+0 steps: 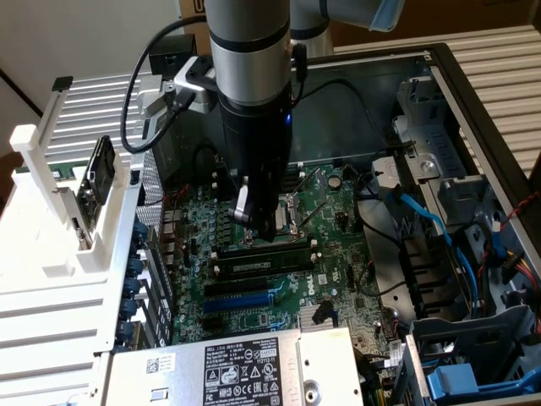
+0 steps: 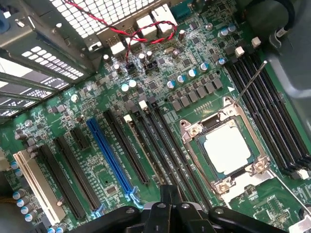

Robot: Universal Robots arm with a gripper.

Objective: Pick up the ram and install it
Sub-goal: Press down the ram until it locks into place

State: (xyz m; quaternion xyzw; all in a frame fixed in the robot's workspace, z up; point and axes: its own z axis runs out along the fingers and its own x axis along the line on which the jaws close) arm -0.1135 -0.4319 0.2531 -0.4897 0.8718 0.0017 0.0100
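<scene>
1. From my remote station I see the arm's gripper (image 1: 264,227) lowered into an open computer case (image 1: 473,93). It hangs close over the green motherboard (image 1: 334,211), near the middle of the board.
2. The claw is clenched. In the wrist view its black fingers (image 2: 170,196) meet at the tips, and I can see nothing between them.
3. The ram (image 1: 258,264) is a long dark stick with a pale label strip. It lies along the bank of memory slots just below the gripper in the exterior view, apart from the fingertips. I cannot tell whether it is pressed fully home.
4. The blue expansion slot (image 1: 245,299) runs parallel to the ram, two rows further toward the camera in the exterior view. In the wrist view the same blue slot (image 2: 109,153) sits between black slots, with a white slot (image 2: 36,184) further out.
5. The processor socket (image 2: 226,150) has its silver frame closed around a pale metal square. Long black memory slots flank it on both sides.
6. Red wires (image 2: 141,31) loop across the board near the perforated case wall.
7. A grey power supply (image 1: 245,368) with a black label fills the near edge of the exterior view. Blue cables (image 1: 427,220) trail through the drive bay on the exterior view's right.
8. A black cable (image 1: 135,93) curves from the arm's wrist on the exterior view's left.
</scene>
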